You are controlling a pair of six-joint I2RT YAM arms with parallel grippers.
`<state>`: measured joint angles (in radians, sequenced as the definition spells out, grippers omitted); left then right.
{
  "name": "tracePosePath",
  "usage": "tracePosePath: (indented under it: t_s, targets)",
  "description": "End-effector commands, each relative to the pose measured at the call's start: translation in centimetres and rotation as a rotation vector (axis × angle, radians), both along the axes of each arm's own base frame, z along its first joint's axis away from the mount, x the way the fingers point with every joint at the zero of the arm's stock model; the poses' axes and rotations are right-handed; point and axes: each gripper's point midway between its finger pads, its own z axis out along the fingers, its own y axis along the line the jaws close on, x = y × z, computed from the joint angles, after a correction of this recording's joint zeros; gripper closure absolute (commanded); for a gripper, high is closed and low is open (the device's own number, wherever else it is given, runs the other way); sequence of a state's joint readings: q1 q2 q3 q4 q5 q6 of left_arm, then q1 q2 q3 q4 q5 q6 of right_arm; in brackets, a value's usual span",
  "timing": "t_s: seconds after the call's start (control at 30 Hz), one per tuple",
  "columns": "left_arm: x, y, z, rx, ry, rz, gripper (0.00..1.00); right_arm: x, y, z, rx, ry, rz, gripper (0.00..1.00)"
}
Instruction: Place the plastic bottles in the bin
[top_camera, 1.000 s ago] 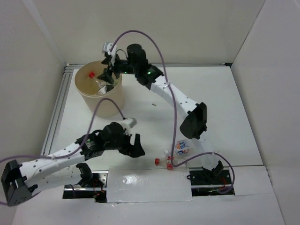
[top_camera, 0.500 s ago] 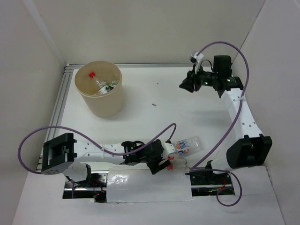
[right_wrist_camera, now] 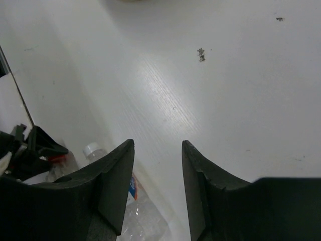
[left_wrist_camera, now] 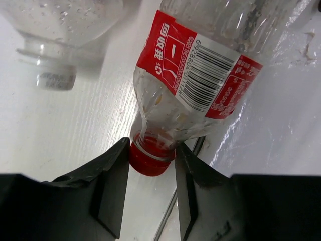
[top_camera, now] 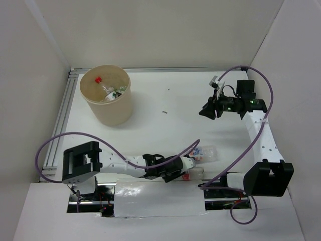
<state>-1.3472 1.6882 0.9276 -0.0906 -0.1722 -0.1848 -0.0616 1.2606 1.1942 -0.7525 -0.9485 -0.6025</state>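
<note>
My left claw (left_wrist_camera: 152,150) pinches only the red cap (left_wrist_camera: 148,163) of the red-labelled bottle (left_wrist_camera: 198,75), which lies on the worktop (left_wrist_camera: 60,150) at the near edge, well apart from the bin (top_camera: 115,113). So thin a grip could let it swing or slip out. My right claw (right_wrist_camera: 158,150) hangs open, empty

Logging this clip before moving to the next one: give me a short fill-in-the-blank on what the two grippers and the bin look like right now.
1. The left gripper has its jaws on either side of the ____ cap of the red-labelled bottle.
2. The right gripper hovers above the table with its jaws ____.
3. The bin stands at the table's far ____ corner.
Missing words: red; open; left.
</note>
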Motion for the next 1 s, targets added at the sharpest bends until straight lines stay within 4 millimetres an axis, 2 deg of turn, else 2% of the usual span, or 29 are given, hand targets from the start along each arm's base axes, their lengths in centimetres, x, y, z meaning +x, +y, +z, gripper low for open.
tracePosePath:
  t_s: [0.0, 0.03, 0.07, 0.1, 0.13, 0.17, 0.23, 0.27, 0.33, 0.37, 0.4, 0.43, 0.47, 0.53, 0.57, 0.6, 0.63, 0.67, 0.7, 0.73, 0.77, 0.8, 0.87, 0.9, 0.97]
  targets:
    - [0.4, 0.1, 3.6, -0.088, -0.044, 0.065, 1.00, -2.0, -0.7, -0.9, -0.023, -0.001, 0.034, 0.49]
    - [0.6, 0.6, 5.7, -0.129, -0.066, 0.078, 1.00, -2.0, -1.0, -1.1, -0.020, -0.001, 0.030, 0.46]
    - [0.8, 1.5, 6.3, -0.133, -0.074, 0.100, 1.00, -2.1, -1.2, -1.3, -0.022, 0.006, 0.025, 0.42]
    - [1.3, 3.0, 6.9, -0.114, -0.107, 0.130, 1.00, -2.4, -1.5, -1.4, -0.027, 0.006, 0.022, 0.32]
    - [1.4, 3.8, 7.8, -0.122, -0.116, 0.153, 1.00, -2.4, -1.9, -1.4, -0.025, 0.002, 0.014, 0.11]
    - [2.0, 4.7, 10.7, -0.192, -0.139, 0.181, 1.00, -2.6, -2.2, -2.0, -0.033, 0.006, 0.017, 0.06]
    - [3.4, 7.2, 13.2, -0.226, -0.176, 0.273, 1.00, -3.1, -2.5, -2.3, -0.052, -0.020, 0.043, 0.05]
    - [5.2, 9.5, 15.9, -0.294, -0.204, 0.365, 1.00, -3.6, -2.9, -3.0, -0.069, -0.028, 0.051, 0.05]
    - [7.2, 11.8, 18.8, -0.385, -0.235, 0.457, 1.00, -4.0, -3.2, -3.8, -0.085, -0.032, 0.067, 0.05]
    - [8.4, 13.0, 21.1, -0.439, -0.268, 0.503, 1.00, -4.4, -3.2, -4.2, -0.091, -0.030, 0.081, 0.07]
    - [10.8, 15.8, 23.9, -0.524, -0.316, 0.615, 1.00, -5.0, -3.1, -4.7, -0.093, -0.013, 0.096, 0.16]
    - [11.9, 17.1, 25.4, -0.570, -0.342, 0.666, 1.00, -5.4, -3.1, -5.4, -0.110, -0.028, 0.127, 0.24]
    - [14.4, 19.5, 29.8, -0.681, -0.422, 0.771, 1.00, -6.1, -2.5, -6.1, -0.115, -0.018, 0.176, 0.55]
    - [16.7, 22.0, 30.6, -0.690, -0.454, 0.890, 1.00, -6.6, -2.4, -7.0, -0.131, 0.010, 0.191, 0.77]
    - [17.8, 23.4, 32.7, -0.723, -0.487, 0.956, 1.00, -7.1, -1.9, -7.6, -0.139, 0.024, 0.219, 0.82]
    - [19.1, 24.5, 33.2, -0.719, -0.502, 1.010, 1.00, -7.2, -1.8, -7.8, -0.158, 0.028, 0.229, 0.83]
    - [20.8, 26.8, 33.6, -0.701, -0.524, 1.094, 1.00, -7.4, -1.5, -8.1, -0.154, 0.039, 0.236, 0.83]
    - [22.7, 27.1, 32.6, -0.673, -0.484, 1.161, 1.00, -7.5, -1.4, -7.9, -0.165, 0.028, 0.241, 0.80]
    - [23.7, 28.2, 34.1, -0.685, -0.497, 1.211, 1.00, -7.8, -0.9, -8.0, -0.163, 0.028, 0.251, 0.77]
    - [24.7, 30.3, 33.2, -0.631, -0.486, 1.295, 1.00, -7.6, -0.9, -7.6, -0.174, 0.003, 0.241, 0.74]
    - [25.6, 31.1, 33.7, -0.636, -0.479, 1.339, 1.00, -7.9, -0.7, -7.7, -0.184, 0.001, 0.244, 0.61]
    - [27.1, 31.8, 31.7, -0.561, -0.457, 1.386, 0.98, -7.9, -0.7, -7.7, -0.181, -0.002, 0.236, 0.53]
    - [28.2, 32.6, 30.8, -0.506, -0.483, 1.432, 0.97, -8.1, -0.6, -7.6, -0.187, -0.004, 0.227, 0.43]
    - [28.7, 33.1, 30.6, -0.493, -0.490, 1.452, 0.92, -8.3, -0.4, -7.3, -0.189, -0.018, 0.235, 0.30]
    - [30.0, 33.4, 28.4, -0.428, -0.456, 1.484, 0.88, -8.6, -0.4, -7.4, -0.189, -0.021, 0.235, 0.20]
